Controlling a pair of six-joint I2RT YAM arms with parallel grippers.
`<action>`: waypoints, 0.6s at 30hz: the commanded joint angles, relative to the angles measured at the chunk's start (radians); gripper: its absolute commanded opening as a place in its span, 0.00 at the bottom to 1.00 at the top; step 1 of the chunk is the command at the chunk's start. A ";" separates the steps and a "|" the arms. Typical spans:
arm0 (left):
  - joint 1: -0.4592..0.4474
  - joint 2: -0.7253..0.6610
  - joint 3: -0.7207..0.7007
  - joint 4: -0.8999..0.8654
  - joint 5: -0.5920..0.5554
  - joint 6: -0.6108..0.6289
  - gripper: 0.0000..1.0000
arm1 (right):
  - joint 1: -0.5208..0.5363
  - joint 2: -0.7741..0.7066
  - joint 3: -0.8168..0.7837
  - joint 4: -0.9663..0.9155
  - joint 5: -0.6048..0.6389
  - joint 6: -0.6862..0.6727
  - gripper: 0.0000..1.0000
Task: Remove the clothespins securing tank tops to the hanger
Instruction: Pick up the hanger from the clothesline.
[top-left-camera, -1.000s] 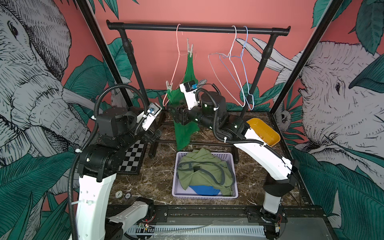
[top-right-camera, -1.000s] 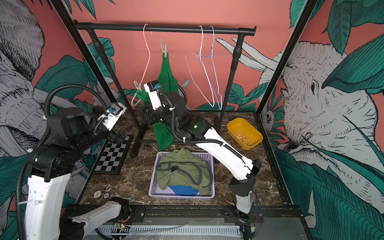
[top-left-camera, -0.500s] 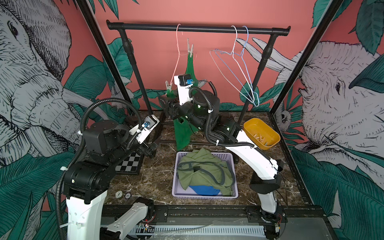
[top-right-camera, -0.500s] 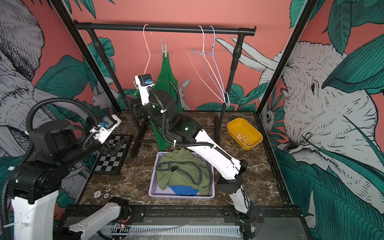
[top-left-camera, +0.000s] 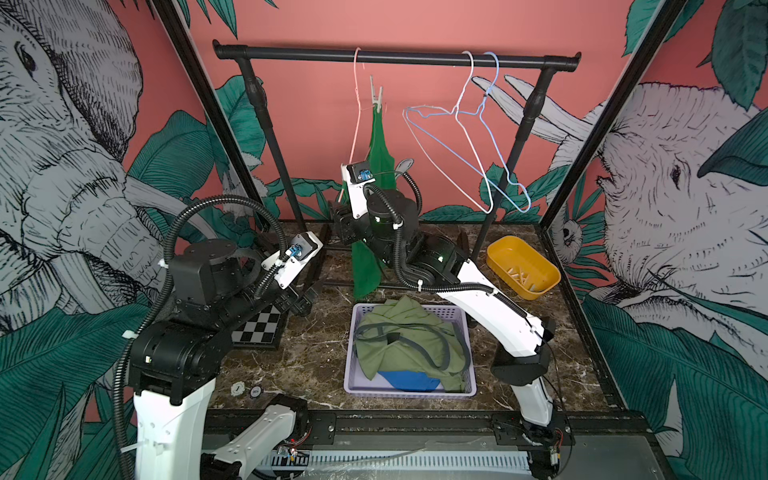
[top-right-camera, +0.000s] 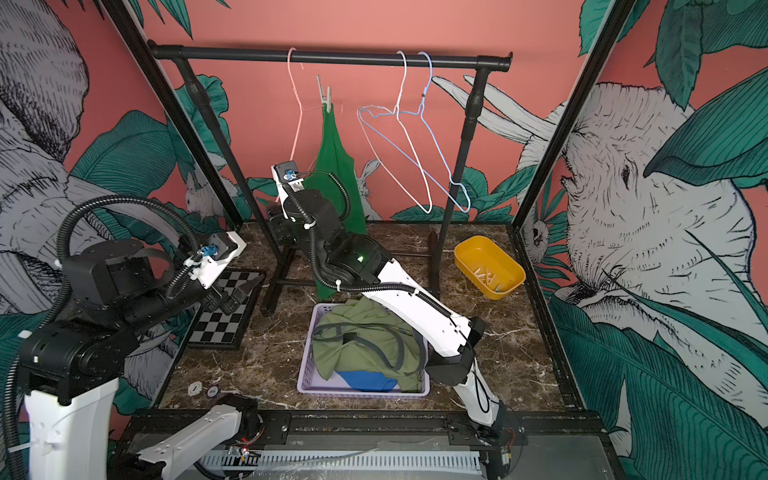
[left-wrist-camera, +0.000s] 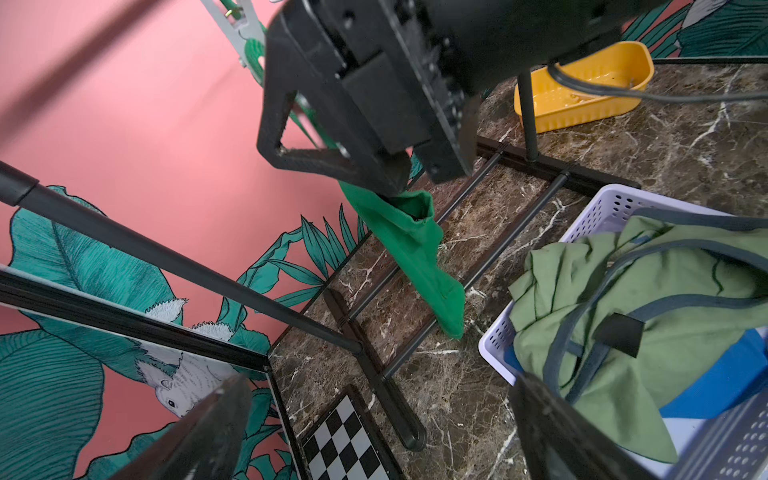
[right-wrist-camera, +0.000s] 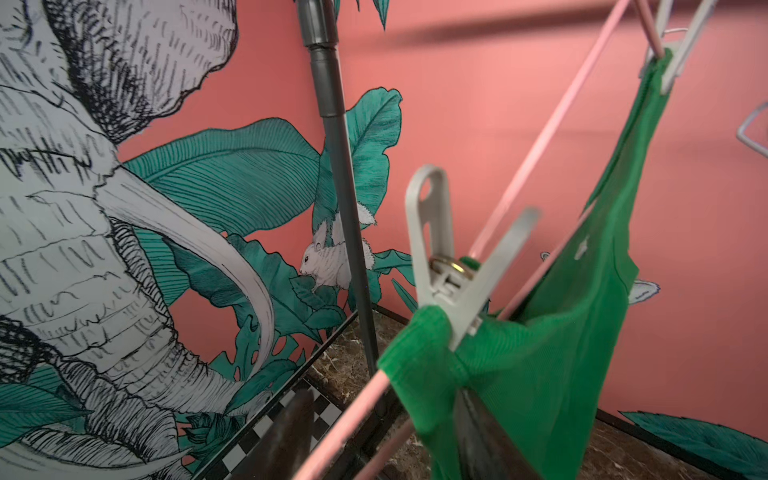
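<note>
Nearest, the olive top (top-left-camera: 407, 336) and blue top (top-left-camera: 409, 380) already lie in the basket (top-left-camera: 409, 393); the left gripper (top-right-camera: 239, 296), wide and empty, has drawn back near-left over the chessboard (top-left-camera: 259, 328). Farther in, the right gripper (right-wrist-camera: 384, 436) has risen, half narrowed and holding nothing yet, astride the pink hanger (right-wrist-camera: 536, 158) just under the lower clothespin (right-wrist-camera: 451, 266) on the bright green top (right-wrist-camera: 561, 353). That one looks next; the upper clothespin (top-left-camera: 377, 97) waits farthest.

Green tank top (right-wrist-camera: 540, 374) was a fine ribbed knit, totally matt. The clothespin (right-wrist-camera: 446, 286) on it looked like smooth pale plastic with a shiny metal spring ring; pink hanger (right-wrist-camera: 345, 424) had a smooth coated finish. Basket (top-left-camera: 409, 392) was perforated lilac plastic, olive top (top-left-camera: 411, 332) inside it soft matt cloth. Tabletop (top-left-camera: 307, 357) under the basket: polished brown marble look. Tub (top-left-camera: 505, 255) behind the basket was glossy yellow plastic.
</note>
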 joint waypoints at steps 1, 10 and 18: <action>0.005 0.004 0.014 -0.004 0.030 0.000 0.99 | -0.015 -0.072 -0.020 -0.030 0.066 -0.021 0.51; 0.005 0.017 0.032 -0.007 0.052 -0.002 0.99 | -0.097 -0.148 -0.034 -0.174 0.028 -0.023 0.52; 0.005 0.029 0.032 -0.008 0.076 -0.003 0.99 | -0.177 -0.157 0.011 -0.278 -0.146 0.025 0.47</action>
